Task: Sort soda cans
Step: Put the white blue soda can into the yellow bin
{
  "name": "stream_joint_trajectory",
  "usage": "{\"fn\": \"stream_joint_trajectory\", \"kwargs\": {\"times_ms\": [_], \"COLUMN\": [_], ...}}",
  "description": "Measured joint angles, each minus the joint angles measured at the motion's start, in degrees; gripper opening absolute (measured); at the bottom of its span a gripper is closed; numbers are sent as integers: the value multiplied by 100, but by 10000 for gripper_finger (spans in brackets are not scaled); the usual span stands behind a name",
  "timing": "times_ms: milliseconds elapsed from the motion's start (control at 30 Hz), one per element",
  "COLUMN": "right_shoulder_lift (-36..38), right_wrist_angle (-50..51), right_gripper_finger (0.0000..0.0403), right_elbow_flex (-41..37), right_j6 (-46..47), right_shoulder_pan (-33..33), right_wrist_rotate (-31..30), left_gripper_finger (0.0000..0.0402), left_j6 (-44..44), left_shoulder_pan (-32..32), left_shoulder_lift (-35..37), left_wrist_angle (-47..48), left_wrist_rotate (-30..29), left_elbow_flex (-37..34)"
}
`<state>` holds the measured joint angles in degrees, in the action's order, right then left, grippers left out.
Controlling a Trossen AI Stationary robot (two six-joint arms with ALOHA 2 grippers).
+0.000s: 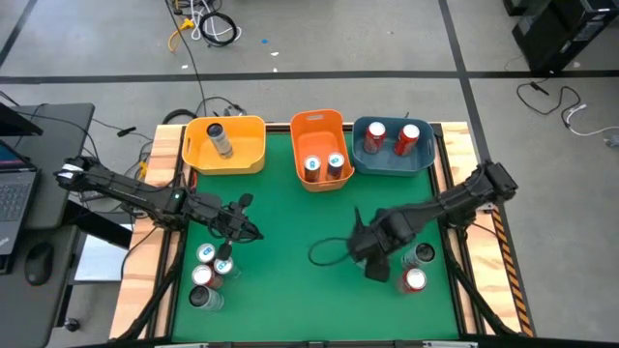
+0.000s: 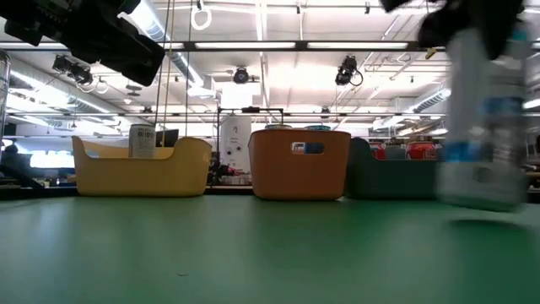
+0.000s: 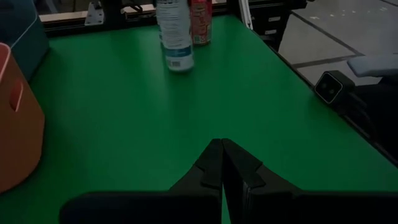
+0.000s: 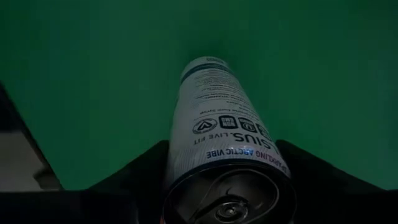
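My right gripper (image 1: pixel 372 253) hangs over the green mat right of centre, shut on a white soda can with blue marks (image 4: pixel 217 118), which is blurred at the right of the low view (image 2: pixel 485 110). My left gripper (image 1: pixel 237 220) is shut and empty (image 3: pixel 221 163), just beyond a cluster of several upright cans (image 1: pixel 208 274) near the mat's left front. A pale can (image 1: pixel 423 254) and a red can (image 1: pixel 414 280) stand on their bases at the right front. The dark fingers hide the held can in the high view. My right gripper pinches the white can near its dark top end (image 4: pixel 227 186), one dark finger (image 4: pixel 140 171) on each side of the wall. The fingers come from above, pointing down. The can stands upright below them, and in the low view its base is lifted just clear of the mat.
Three bins line the far edge. The yellow bin (image 1: pixel 253 145) holds a pale grey can, the orange bin (image 1: pixel 319 124) two dark cans with white tops and the blue bin (image 1: pixel 387 166) two red cans. A black cable loop (image 1: pixel 324 253) lies mid-mat. Wooden rails edge the table.
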<state>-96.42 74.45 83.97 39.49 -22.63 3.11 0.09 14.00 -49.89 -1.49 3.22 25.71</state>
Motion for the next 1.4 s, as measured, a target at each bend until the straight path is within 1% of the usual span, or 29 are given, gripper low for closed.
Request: {"fn": "stream_joint_trajectory", "kwargs": {"times_ms": [200,267,333,400,500,633,767,833,933,1100,1400], "right_shoulder_lift": [0,-31,-129,-350,-814,-1497,-2265,-2606,-3051,-3444,-3473], "right_wrist_angle": [-719,-1106,-1407,-1507,-1532,-1179,-261,206,769,1045,859], "right_gripper_finger": [246,246,246,246,246,246,246,246,246,246,246], "right_elbow_flex": [271,335,468,718,1379,2509,3627,4044,4495,4753,4747], "right_j6": [-665,-851,-1075,-1368,-1913,-2562,-2868,-2943,-3062,-3185,-3185], "right_shoulder_pan": [766,1066,1365,1624,1897,2115,2214,2218,2184,2109,2122], "right_wrist_rotate": [-405,-556,-596,-593,-603,-529,-457,-447,-245,-140,-159], "left_gripper_finger": [5,5,5,5,5,5,5,5,5,5,5], "left_j6": [3,3,5,32,114,118,108,82,18,-13,-34], "left_shoulder_pan": [0,0,0,0,0,-2,-2,-2,-2,-2,-2], "left_shoulder_lift": [0,0,0,0,0,0,0,0,0,0,0], "left_wrist_angle": [-4,-3,-5,-7,-11,-2,58,152,276,267,272], "left_wrist_rotate": [0,0,0,0,-15,-17,-17,-20,-22,-26,-25], "left_elbow_flex": [0,0,0,0,0,0,0,0,0,0,0]}}
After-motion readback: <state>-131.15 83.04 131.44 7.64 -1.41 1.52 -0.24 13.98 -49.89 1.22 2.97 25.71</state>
